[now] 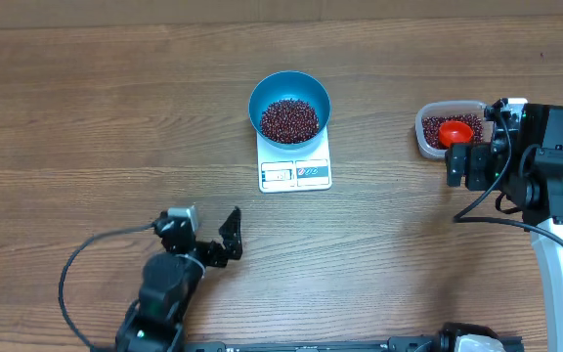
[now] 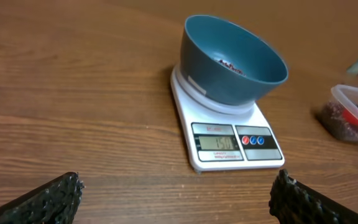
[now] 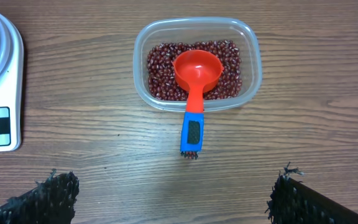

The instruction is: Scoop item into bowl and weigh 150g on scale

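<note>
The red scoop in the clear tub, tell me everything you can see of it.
The red plastic scoop has a round, empty cup and a blue handle with a dark inset panel. Its cup rests open side up on the dark red beans in the clear rectangular plastic tub, and the handle sticks out over the tub's rim above the wooden table. Nothing grips it; the open right gripper is apart from it.
</note>
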Motion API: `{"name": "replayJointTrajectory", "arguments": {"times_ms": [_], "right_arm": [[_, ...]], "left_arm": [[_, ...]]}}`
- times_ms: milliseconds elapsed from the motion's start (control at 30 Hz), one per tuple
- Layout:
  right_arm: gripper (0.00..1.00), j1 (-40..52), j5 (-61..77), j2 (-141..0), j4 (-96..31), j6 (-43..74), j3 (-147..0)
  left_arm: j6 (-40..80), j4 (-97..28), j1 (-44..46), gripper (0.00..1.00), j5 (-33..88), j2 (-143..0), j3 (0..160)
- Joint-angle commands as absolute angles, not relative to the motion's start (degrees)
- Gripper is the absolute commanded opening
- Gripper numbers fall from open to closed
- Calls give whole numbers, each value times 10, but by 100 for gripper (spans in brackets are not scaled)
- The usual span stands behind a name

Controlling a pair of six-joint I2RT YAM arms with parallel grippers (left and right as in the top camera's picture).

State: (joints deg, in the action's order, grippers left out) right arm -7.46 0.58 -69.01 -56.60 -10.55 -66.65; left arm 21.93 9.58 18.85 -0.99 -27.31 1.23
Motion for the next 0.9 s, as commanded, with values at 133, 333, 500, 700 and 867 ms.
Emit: {"name": "replayJointTrajectory", "arguments": {"times_ms": [133,333,500,700,867], "right_arm": [[100,-74,1,-689,-565,-103,-687],[100,-74,1,-689,-565,-103,-687],[100,-74,1,-689,-565,-103,-687],[100,-74,1,-689,-565,-103,-687],[100,-74,1,-689,-565,-103,-687]], "left_arm": [[126,101,147,99,41,-208,3],[102,69,119,100,41,-180,3],[102,-6,89,99,41,-129,3],[79,-43,56,100,41,-84,3],[46,-43,39,100,40,-43,3]]}}
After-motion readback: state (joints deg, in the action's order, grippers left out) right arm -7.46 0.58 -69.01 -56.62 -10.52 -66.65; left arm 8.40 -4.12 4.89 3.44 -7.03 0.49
